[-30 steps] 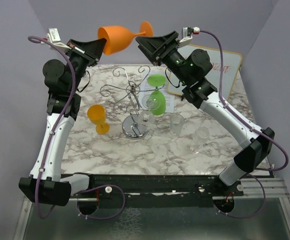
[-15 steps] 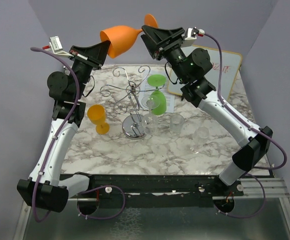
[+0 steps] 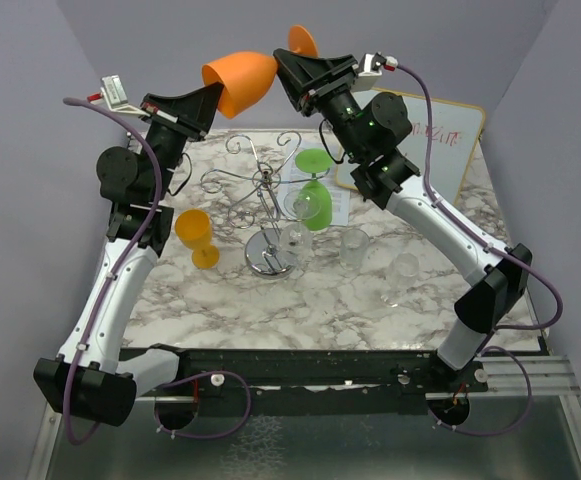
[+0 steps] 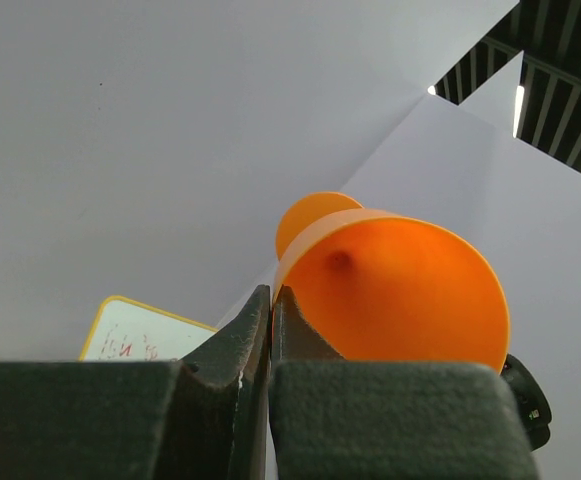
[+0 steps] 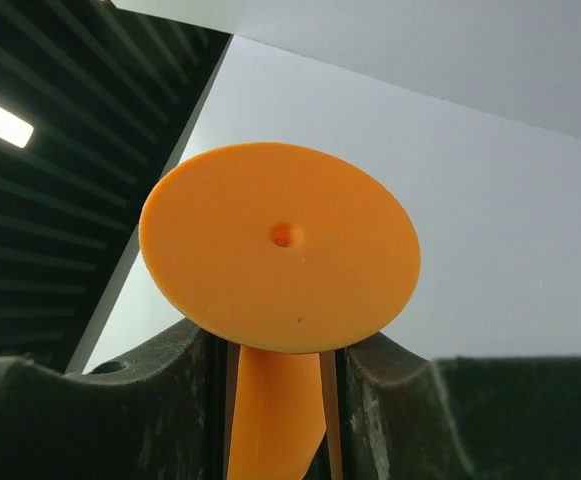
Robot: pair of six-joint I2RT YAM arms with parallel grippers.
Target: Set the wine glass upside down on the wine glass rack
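Observation:
An orange wine glass (image 3: 242, 80) hangs high above the table's far side, lying almost sideways with its foot (image 3: 303, 42) tilted up. My left gripper (image 3: 214, 98) is shut on the bowl's rim; in the left wrist view its jaws (image 4: 270, 292) pinch the rim of the wine glass (image 4: 400, 290). My right gripper (image 3: 284, 68) straddles the stem just under the foot (image 5: 280, 245). Its fingers (image 5: 370, 390) stand close on both sides of the stem, with thin slivers beside it, and contact is unclear. The chrome wine glass rack (image 3: 262, 182) stands below, with a green glass (image 3: 316, 205) hanging upside down from it.
A clear glass (image 3: 300, 203) also hangs on the rack. An orange goblet (image 3: 198, 236) stands left of the rack's base (image 3: 273, 258). Clear glasses (image 3: 355, 246) stand to the right on the marble table (image 3: 270, 310). A whiteboard (image 3: 440, 140) leans at the back right.
The glass has tilted so its foot points up and has shifted slightly. The right gripper's fingers have narrowed around the stem. The left gripper has kept its hold on the rim.

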